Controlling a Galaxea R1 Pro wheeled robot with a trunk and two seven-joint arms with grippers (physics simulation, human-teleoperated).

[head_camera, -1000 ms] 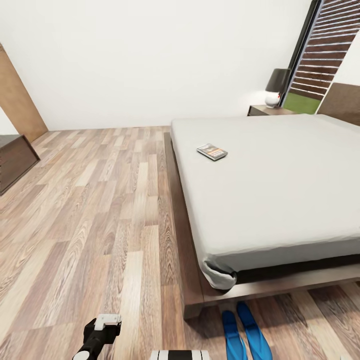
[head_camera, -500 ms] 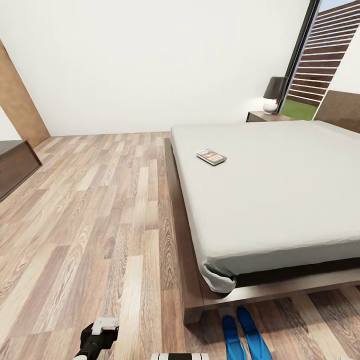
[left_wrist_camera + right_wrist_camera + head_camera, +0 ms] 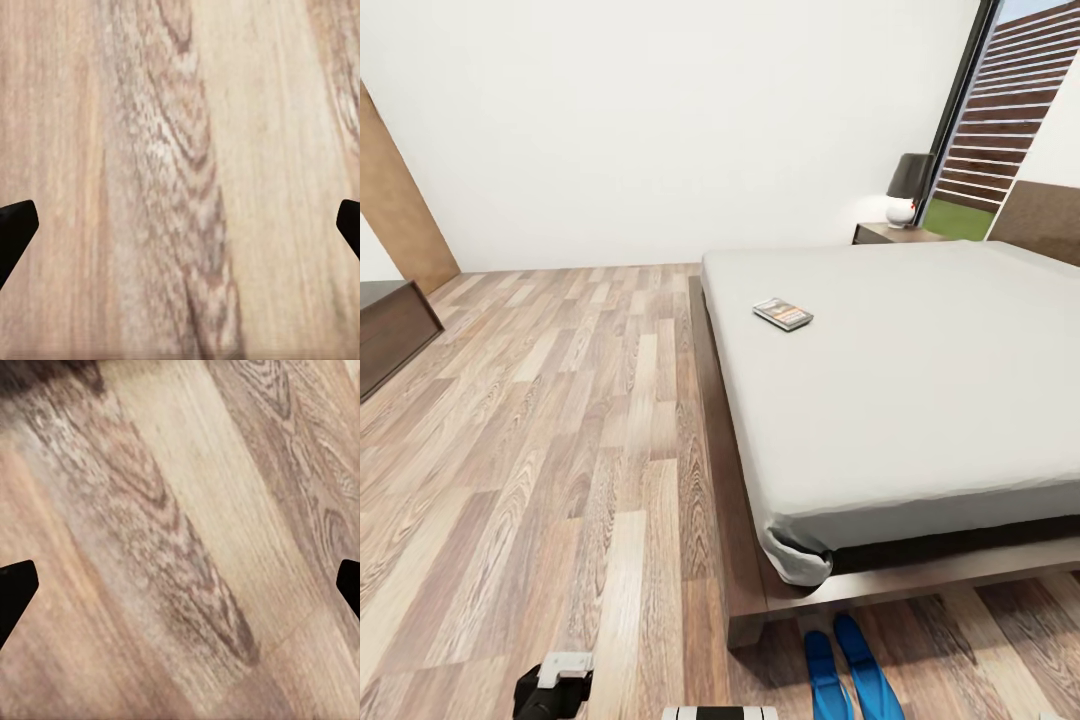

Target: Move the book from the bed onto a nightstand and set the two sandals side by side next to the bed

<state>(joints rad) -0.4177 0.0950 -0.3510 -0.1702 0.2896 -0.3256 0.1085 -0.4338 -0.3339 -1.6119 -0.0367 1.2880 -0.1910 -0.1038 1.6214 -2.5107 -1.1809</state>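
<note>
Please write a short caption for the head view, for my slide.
Book lying on the bed, two blue sandals on the floor beside its corner.

No lettering is legible. The book [image 3: 783,314], lying flat on the bed [image 3: 920,400], shows an orange and pale band on its cover (too small to read as words).

the book [image 3: 783,314] lies on the bed [image 3: 920,400]; both sandals [image 3: 848,670] lie on the floor [image 3: 560,420].
</note>
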